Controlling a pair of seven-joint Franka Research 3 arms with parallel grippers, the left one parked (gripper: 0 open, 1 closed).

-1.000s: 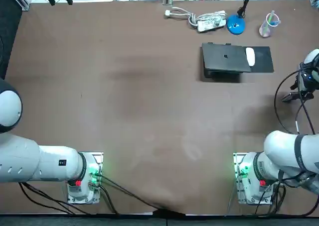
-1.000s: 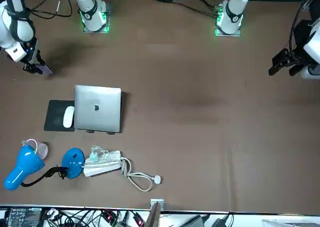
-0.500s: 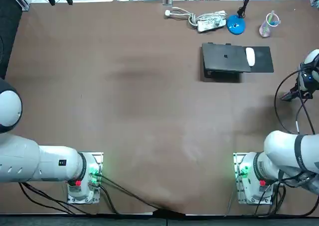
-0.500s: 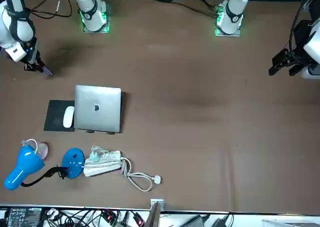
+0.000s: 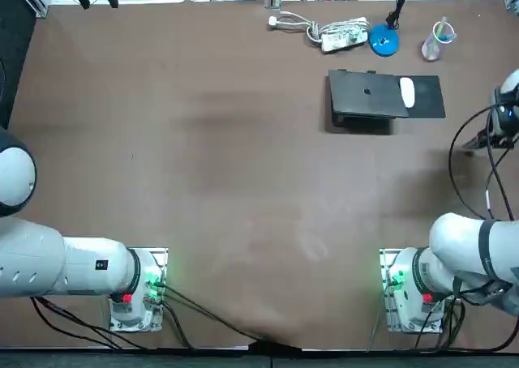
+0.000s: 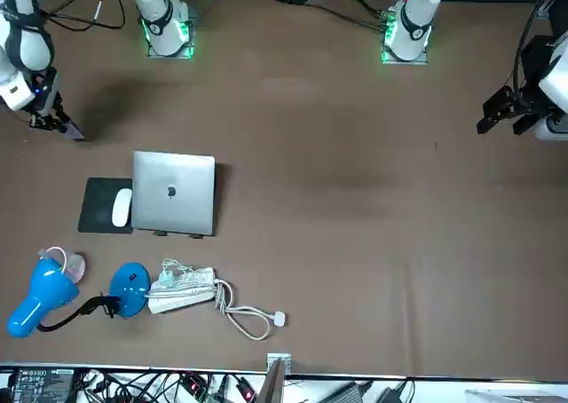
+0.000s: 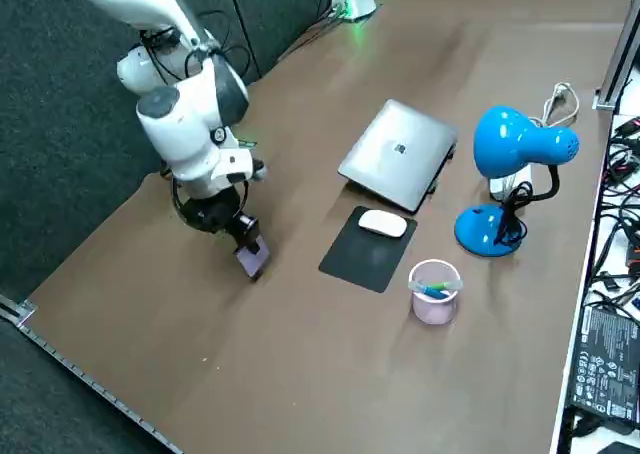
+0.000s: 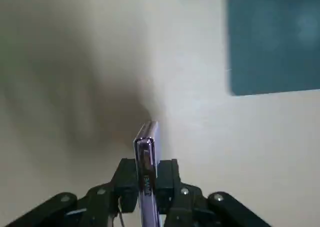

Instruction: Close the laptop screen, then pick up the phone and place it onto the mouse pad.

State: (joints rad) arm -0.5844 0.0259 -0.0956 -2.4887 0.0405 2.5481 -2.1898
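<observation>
Gripping a thin purplish phone (image 7: 251, 258) by its two flat faces, the right gripper (image 7: 243, 238) hangs low near the table's right edge. Its black fingers (image 8: 127, 180) are pinched almost together on the slab. The phone stands on edge, its rounded shiny rim toward the wrist camera. It sits close over the matte brown table (image 7: 300, 374); can't tell if its lower end touches. It is well apart from the pad.

Next along is the mouse pad (image 7: 355, 261), flat, black and rectangular, with a smooth white oval mouse (image 7: 383, 224) on its far part. Just beyond is the laptop (image 7: 398, 156), a silver metal slab with the lid down flat and the logo up. A translucent pinkish cup (image 7: 434, 292) stands just beside the pad, with coloured bits inside. Rightmost is a glossy blue desk lamp (image 7: 512, 149) with a domed head and a round base.
</observation>
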